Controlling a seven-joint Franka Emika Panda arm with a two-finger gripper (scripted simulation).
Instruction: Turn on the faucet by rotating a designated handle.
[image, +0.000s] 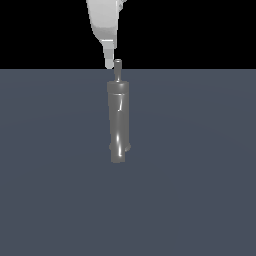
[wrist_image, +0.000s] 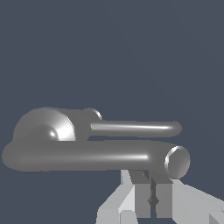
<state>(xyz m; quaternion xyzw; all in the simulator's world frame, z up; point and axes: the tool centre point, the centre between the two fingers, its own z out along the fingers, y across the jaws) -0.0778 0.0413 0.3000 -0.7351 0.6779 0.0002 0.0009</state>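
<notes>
The faucet (image: 118, 122) is a tall glossy grey cylinder standing on the flat grey floor in the middle of the exterior view. The handle (image: 118, 70), a thin grey rod, sticks up from its top. My white gripper (image: 109, 62) comes down from above, with its tip just to the exterior view's left of the rod's top, close beside it. In the wrist view the faucet's domed top (wrist_image: 43, 127), the slim spout and the thicker-looking, round-ended handle (wrist_image: 96, 155) lie just beyond my gripper (wrist_image: 153, 192). The fingers sit together with only a thin dark slit between them and hold nothing.
The faucet stands alone on a plain grey-blue floor (image: 200, 200). Nothing else shows in either view. The background above the floor is black.
</notes>
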